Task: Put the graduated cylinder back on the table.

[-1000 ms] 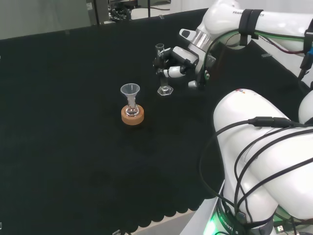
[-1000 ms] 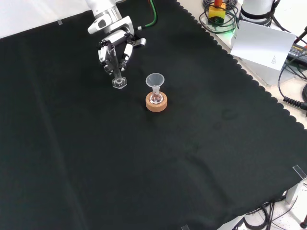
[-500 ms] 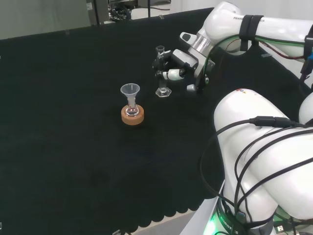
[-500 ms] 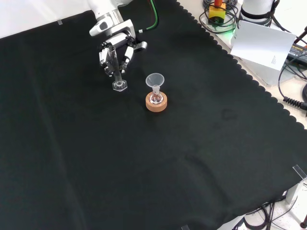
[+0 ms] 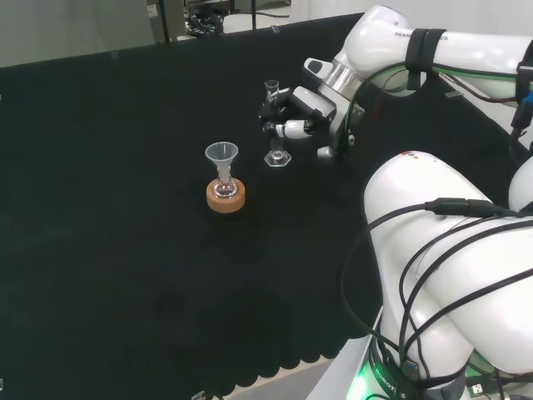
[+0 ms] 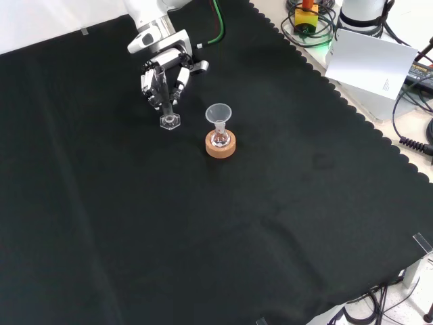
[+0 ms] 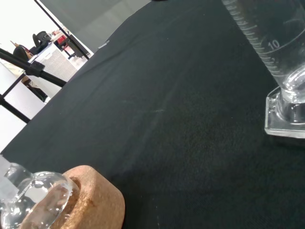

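A clear graduated cylinder (image 5: 274, 125) (image 6: 166, 103) stands upright, its hexagonal foot on or just above the black cloth (image 5: 125, 208). The hand (image 5: 296, 112) (image 6: 162, 73) has its fingers curled round the cylinder's upper tube. In the wrist view the cylinder's foot and marked tube (image 7: 281, 90) are close, the foot level with the cloth.
A small flask with a clear funnel (image 5: 221, 155) (image 6: 218, 114) sits on a cork ring (image 5: 226, 198) (image 6: 220, 146) (image 7: 90, 200), close beside the cylinder. The arm's white links (image 5: 450, 275) stand at the head view's right. Open cloth lies all round.
The hand has lowered the cylinder a little and brought it more upright; its foot now sits at cloth level. The funnel and cork ring have not moved.
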